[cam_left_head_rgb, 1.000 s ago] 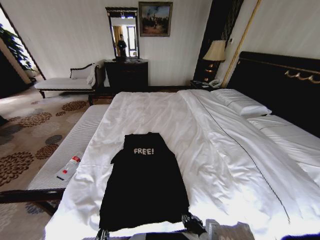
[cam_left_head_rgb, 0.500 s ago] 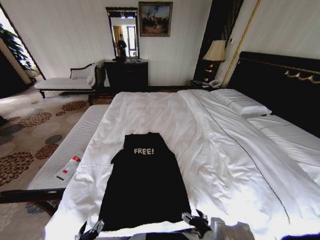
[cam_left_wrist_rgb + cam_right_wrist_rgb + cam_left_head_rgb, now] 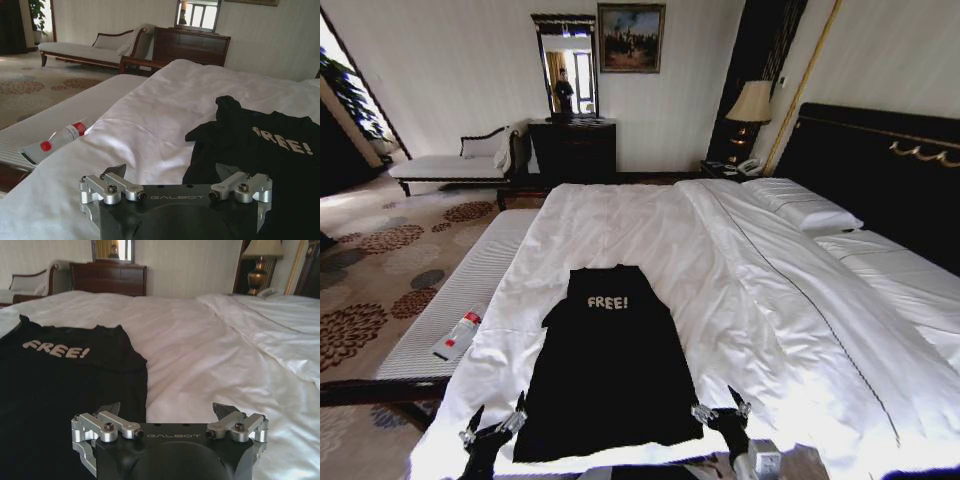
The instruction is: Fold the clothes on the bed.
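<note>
a: where's the black short-sleeved cotton t-shirt with white "free!" lettering [image 3: 608,365]?

b: flat on the white duvet of the big dark-framed bed [image 3: 740,270], with its hem between the two grippers and the lettering at the end farthest from them.

a: and the left gripper [image 3: 491,421]?

b: just off the shirt's near left corner, over the duvet. its fingers stand spread apart with nothing between them. in the left wrist view the left gripper [image 3: 172,176] straddles the shirt's edge, one finger over white cloth, the other over black.

a: the right gripper [image 3: 722,405]?

b: at the opposite hem corner, just outside the black fabric, fingers parted and empty as well. in the right wrist view the right gripper [image 3: 166,412] also sits across the shirt's edge, black under one finger, duvet under the other. i can't tell whether either gripper touches the cloth.

a: anything beyond the left gripper?

b: a pale striped bench [image 3: 460,300] runs along the bed's side, and a white tube with a red cap [image 3: 459,335] lies on it, well apart from the shirt.
</note>
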Available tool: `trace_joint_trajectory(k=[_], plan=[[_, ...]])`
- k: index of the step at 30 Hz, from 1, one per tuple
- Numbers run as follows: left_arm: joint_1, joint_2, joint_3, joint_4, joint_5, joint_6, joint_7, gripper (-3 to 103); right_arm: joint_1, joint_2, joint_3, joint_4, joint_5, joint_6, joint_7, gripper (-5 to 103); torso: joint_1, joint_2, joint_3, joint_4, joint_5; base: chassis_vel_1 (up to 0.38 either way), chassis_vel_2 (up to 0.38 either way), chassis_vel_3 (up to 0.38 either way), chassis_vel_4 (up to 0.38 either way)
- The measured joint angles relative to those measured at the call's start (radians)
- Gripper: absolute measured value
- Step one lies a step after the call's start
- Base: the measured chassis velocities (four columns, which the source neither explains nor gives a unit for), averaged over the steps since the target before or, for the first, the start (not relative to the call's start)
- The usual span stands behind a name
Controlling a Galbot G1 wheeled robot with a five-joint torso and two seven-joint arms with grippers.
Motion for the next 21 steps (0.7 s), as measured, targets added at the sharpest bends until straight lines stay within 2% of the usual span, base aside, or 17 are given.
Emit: trace_joint_trajectory(k=[1, 2, 7, 8, 11, 21], plan=[[-0.01, 0.002, -0.001, -0.001, 0.014, 0.0, 0.002, 100, 0.004, 0.004, 0.003, -0.011, -0.012, 0.036, -0.01, 100, 0.0, 0.0, 0.0, 0.0, 0.0002, 0.0, 0.0, 0.0, 0.0], [-0.01, 0.002, -0.001, -0.001, 0.014, 0.0, 0.002, 100, 0.004, 0.004, 0.003, -0.011, -0.012, 0.036, -0.01, 100, 0.0, 0.0, 0.0, 0.0, 0.0002, 0.0, 0.0, 0.0, 0.0], [-0.05, 0.006, 0.0, -0.005, 0.077, 0.0, 0.014, 100, 0.01, 0.012, 0.009, -0.055, -0.063, 0.14, -0.056, 100, 0.0, 0.0, 0.0, 0.0, 0.0, 0.0, 0.0, 0.0, 0.0], [-0.05, 0.006, 0.0, -0.005, 0.077, 0.0, 0.014, 100, 0.01, 0.012, 0.009, -0.055, -0.063, 0.14, -0.056, 100, 0.0, 0.0, 0.0, 0.0, 0.0, 0.0, 0.0, 0.0, 0.0], [-0.06, 0.013, 0.006, -0.005, 0.121, -0.009, 0.049, 100, 0.015, 0.02, 0.013, -0.086, -0.077, 0.183, -0.069, 100, 0.0, 0.0, 0.0, 0.0, 0.0001, 0.0, 0.0, 0.0, 0.0], [-0.068, 0.022, 0.022, 0.011, 0.14, -0.026, 0.063, 99, 0.036, 0.022, 0.017, -0.09, -0.097, 0.193, -0.078, 100, 0.0, 0.0, 0.0, 0.0001, -0.0001, 0.0, 0.0, 0.0, 0.0]])
